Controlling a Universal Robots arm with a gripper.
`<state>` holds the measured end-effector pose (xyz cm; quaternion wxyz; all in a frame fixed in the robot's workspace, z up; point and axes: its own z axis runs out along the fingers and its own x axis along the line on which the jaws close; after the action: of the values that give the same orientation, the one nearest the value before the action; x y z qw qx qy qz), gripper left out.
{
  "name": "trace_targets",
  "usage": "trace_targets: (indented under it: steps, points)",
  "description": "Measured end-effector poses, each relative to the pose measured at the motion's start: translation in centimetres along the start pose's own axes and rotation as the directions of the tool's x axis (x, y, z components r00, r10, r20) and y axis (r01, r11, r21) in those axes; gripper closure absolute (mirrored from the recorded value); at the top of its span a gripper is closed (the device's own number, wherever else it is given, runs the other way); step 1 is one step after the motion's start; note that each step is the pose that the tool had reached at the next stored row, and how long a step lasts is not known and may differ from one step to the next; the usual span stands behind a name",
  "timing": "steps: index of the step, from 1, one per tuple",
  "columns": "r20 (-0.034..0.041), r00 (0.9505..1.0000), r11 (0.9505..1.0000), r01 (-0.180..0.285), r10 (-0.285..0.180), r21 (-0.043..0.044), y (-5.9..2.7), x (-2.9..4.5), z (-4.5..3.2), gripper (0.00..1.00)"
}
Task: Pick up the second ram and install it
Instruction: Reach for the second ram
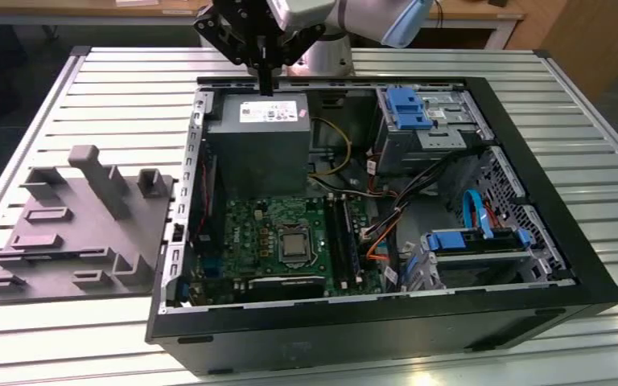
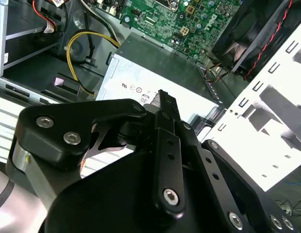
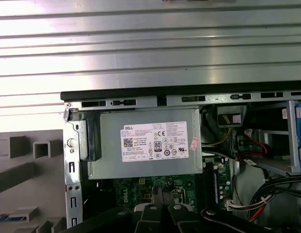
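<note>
1. Slatted metal worktop (image 1: 94,96), carrying everything here.
2. Open black computer case (image 1: 395,326) lying on its side, insides facing up.
3. Grey moulded fixture (image 1: 84,217) just beside the case, on the exterior view's left.
4. Grey power supply (image 1: 257,145) at the case's far end, with the green motherboard (image 1: 277,233) next to it and black slot strips (image 1: 341,233) along one side of the board.
5. Black gripper (image 1: 266,84) hanging above the far edge of the power supply, pointing down, well apart from the fixture. Fingers (image 2: 167,145) drawn close together, with nothing seen between them.
6. Thin dark-blue strip standing on edge in the fixture, taken to be the second ram (image 1: 51,252), untouched.
7. Judged step: the pick-up, not yet begun, with nothing grasped and the install waiting on it.
8. Judged need for the pick: fingers spread wider, carried over the case wall to the fixture, lined up across the strip's thin top edge, then lowered squarely to avoid scraping the fixture.
</note>
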<state>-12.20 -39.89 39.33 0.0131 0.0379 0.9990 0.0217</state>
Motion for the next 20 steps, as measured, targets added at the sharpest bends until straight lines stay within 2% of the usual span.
trace_targets:
  steps: [8,20]
  points:
    - [0.0,1.0,1.0,0.0,0.0,0.0,-0.06,0.81,-0.02,0.9]
    - [0.0001,1.0,1.0,0.0,0.0,0.0,-0.22,2.93,-0.08,0.9]
